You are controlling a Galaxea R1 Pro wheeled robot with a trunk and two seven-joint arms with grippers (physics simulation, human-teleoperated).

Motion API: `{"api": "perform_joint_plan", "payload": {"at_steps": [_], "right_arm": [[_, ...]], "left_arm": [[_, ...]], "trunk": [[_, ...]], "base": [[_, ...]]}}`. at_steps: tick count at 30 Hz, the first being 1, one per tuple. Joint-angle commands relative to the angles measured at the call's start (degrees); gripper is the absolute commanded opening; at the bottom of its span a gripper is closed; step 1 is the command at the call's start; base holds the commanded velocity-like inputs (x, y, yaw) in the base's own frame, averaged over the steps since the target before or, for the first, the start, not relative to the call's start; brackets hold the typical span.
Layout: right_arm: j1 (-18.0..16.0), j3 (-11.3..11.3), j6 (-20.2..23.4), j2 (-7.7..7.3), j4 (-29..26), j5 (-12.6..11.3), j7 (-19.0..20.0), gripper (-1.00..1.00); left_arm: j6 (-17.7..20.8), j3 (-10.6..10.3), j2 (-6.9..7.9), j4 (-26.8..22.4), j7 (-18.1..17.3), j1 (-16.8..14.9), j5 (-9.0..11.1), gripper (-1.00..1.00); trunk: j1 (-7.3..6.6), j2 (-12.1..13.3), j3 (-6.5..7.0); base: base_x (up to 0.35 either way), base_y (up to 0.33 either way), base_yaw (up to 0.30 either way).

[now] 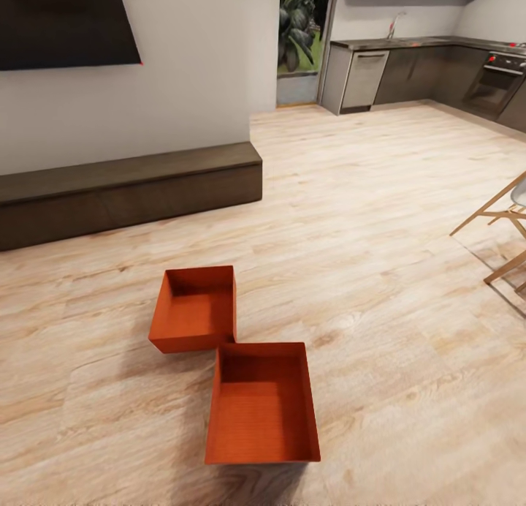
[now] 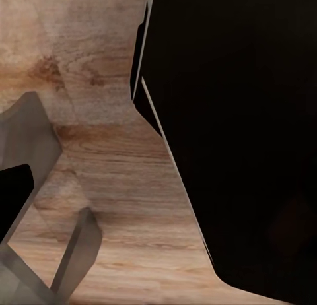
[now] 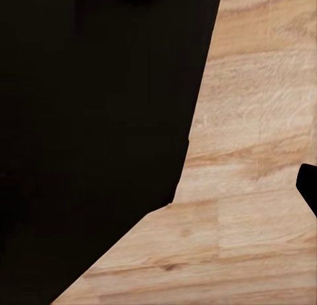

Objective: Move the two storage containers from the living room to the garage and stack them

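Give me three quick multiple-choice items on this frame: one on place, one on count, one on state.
1. Where do the two storage containers sit?
A. On the low dark cabinet
B. On the light wood-plank floor
C. On the kitchen counter

2. How many orange-red bins are in the head view?
A. One
B. Two
C. Three

3. How do the bins stand to each other?
A. Stacked one on the other
B. Far apart at opposite walls
C. Side by side on the floor, corners about meeting, both empty

Answers:
1 B: both rest on the floor in front of the cabinet.
2 B: one nearer bin and one farther bin show.
3 C: each has its open top up, bare inside, neither on the other.
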Motion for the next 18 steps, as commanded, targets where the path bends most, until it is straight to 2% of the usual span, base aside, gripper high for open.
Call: {"api": "perform_joint_plan", "payload": {"at_steps": [1, 18], "right_arm": [[-0.03, 0.48, -0.25, 0.01, 0.11, -0.46, -0.05, 1.00], [-0.03, 0.60, -0.19, -0.01, 0.11, -0.39, 0.03, 1.00]], "left_arm": [[-0.14, -0.02, 0.00, 0.01, 0.05, -0.01, 0.20, 1.00], [-0.14, -0.01, 0.00, 0.01, 0.05, -0.01, 0.20, 1.00]], "trunk": [[0.00, -0.02, -0.06], [0.00, -0.02, -0.13]], "base": [[0.000, 0.000, 0.000], [0.000, 0.000, 0.000]]}}
